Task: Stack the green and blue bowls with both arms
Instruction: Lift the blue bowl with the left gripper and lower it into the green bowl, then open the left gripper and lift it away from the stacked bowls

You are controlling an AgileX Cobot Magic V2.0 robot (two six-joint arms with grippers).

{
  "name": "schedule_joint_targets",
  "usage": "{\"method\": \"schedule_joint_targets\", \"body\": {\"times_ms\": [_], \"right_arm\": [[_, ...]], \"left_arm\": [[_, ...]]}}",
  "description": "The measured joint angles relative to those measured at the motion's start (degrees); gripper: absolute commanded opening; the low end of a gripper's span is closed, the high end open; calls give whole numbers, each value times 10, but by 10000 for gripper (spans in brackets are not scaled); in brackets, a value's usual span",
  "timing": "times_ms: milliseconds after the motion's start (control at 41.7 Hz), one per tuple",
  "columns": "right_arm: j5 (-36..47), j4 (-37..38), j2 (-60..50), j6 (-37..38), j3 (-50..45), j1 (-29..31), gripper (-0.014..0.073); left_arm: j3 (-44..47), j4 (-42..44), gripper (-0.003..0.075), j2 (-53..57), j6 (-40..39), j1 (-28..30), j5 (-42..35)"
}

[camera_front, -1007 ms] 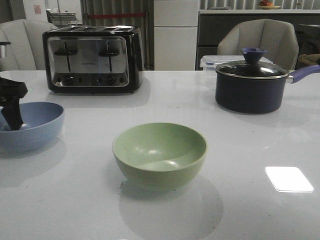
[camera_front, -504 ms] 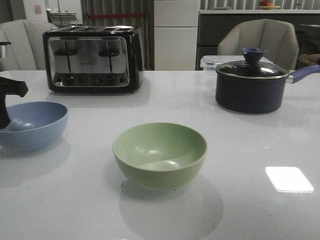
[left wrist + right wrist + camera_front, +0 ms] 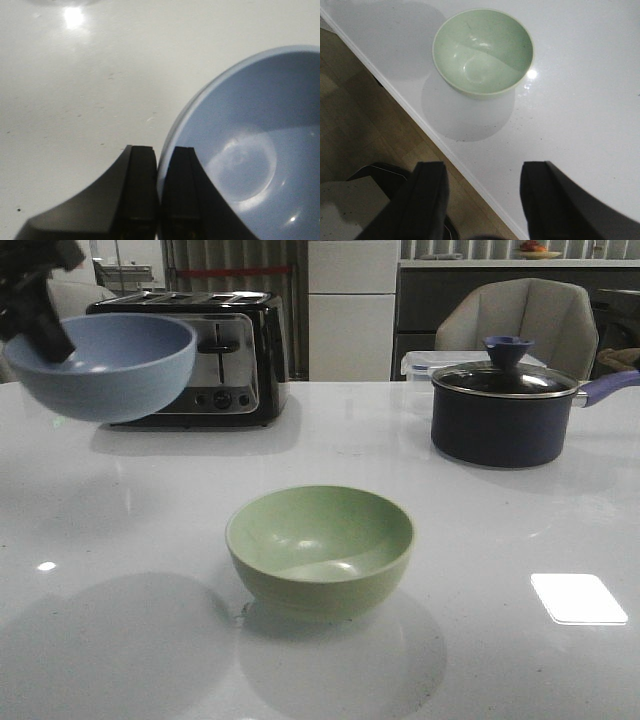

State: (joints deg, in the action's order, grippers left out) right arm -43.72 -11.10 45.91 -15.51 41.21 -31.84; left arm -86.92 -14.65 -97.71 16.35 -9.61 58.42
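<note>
Stacking is only partly under way, by the look of it — you have one bowl in the air and nothing nested yet. Nearest you, at lower centre of the front view, the green bowl (image 3: 320,550) sits upright on the white table (image 3: 520,530), empty, showing only a glossy reflection inside. Your right gripper (image 3: 482,197) does not appear in the front view; its wrist view shows the fingers spread wide with nothing between them, hanging over the table edge (image 3: 470,182), with the green bowl (image 3: 483,51) well apart from it toward the top of that picture. So the right arm has no share of the job yet.

Further back, at upper left of the front view, the blue bowl (image 3: 105,362) hangs clear of the table, tilted a little, in front of the toaster (image 3: 225,355). Your left gripper (image 3: 38,295) has it by the rim: in the left wrist view the two black fingers (image 3: 141,192) are closed almost together with the rim of the blue bowl (image 3: 250,150) pinched between them. That bowl is empty too.

What's left, as I judge it: carry the blue bowl across to the green one, centre it, lower it in and let go.

Farthest back, at upper right, the dark saucepan (image 3: 500,410) stands with its lid on — contents hidden.
</note>
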Motion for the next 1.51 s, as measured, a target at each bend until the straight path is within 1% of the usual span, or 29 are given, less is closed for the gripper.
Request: {"method": "schedule_joint_targets", "body": {"times_ms": [96,264,408,623,983,1079,1295,1367,1439,1511], "right_arm": [[0,0,0,0,0,0,450],[0,0,0,0,0,0,450],[0,0,0,0,0,0,450],[0,0,0,0,0,0,450],[0,0,0,0,0,0,450],[0,0,0,0,0,0,450],[0,0,0,0,0,0,450],[0,0,0,0,0,0,450],[0,0,0,0,0,0,450],[0,0,0,0,0,0,450]], "left_arm": [[-23,-1,93,1,2,-47,28],[-28,-4,93,1,9,-122,37],[-30,-4,93,-9,13,-166,38],[-30,-5,93,-58,14,-199,29],[-31,-25,97,-125,14,-208,-14],[-30,-29,142,-140,14,-208,-17],[-31,-46,375,-154,14,-208,-23],[-31,-47,435,-157,14,-208,-26],[-32,-47,467,-158,14,-208,-27],[-39,-47,468,-158,14,-208,-21]]}}
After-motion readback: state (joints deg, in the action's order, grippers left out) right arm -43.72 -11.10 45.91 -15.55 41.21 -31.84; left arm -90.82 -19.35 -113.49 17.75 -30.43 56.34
